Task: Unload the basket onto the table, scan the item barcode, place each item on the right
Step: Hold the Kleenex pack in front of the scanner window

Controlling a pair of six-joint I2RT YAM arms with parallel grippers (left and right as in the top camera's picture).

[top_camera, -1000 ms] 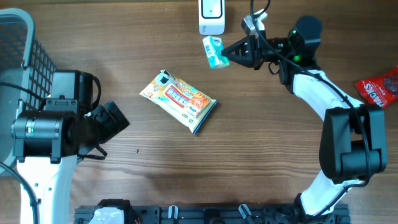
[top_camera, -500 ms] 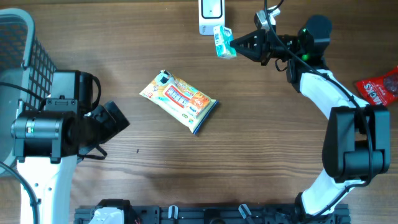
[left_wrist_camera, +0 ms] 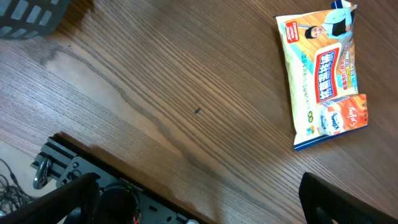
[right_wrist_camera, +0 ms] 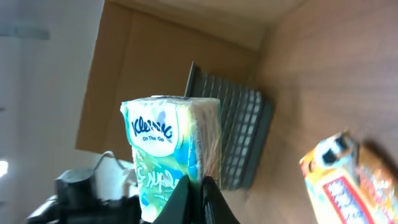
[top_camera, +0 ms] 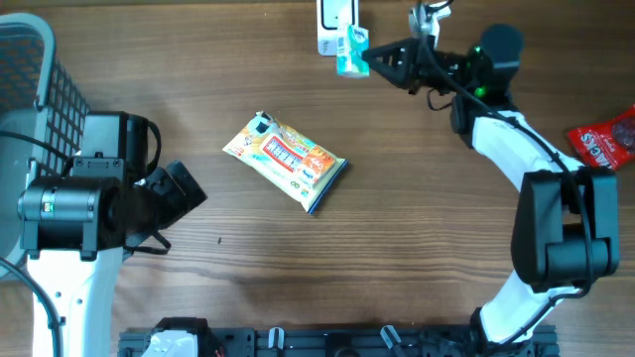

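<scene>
Progress looks well past halfway for this item. From overhead, the right gripper [top_camera: 375, 59] is clamped on the small green-and-white tissue pack [top_camera: 351, 50] and holds it off the table at the far edge, over the near right corner of the white box-shaped barcode scanner [top_camera: 333, 18]. Pickup is done and the carry is still under way. What remains after that is the read itself, and I cannot tell whether the barcode faces the scanner window. The flat orange-and-yellow snack packet [top_camera: 286, 162] lies mid-table and a red foil packet [top_camera: 607, 141] sits at the right edge, both apart from either arm. The left gripper [top_camera: 177, 196] hangs with its jaws spread wide and empty, near the grey wire basket [top_camera: 30, 69] on the left.

Compared with a second ago, the tissue pack has travelled from a spot nearer than the scanner up to its near right corner, and the right arm has stretched farther out. The snack packet, the red packet and the left arm have not moved.

The left wrist view shows bare wood and part of a black metal base between its parted fingers, with the snack packet lying off to the far right.

The right wrist view shows the fingers pinched on the bottom of the tissue pack, which stands upright with its printed front toward the camera. No barcode shows on that face. The basket and the snack packet appear blurred behind it.
</scene>
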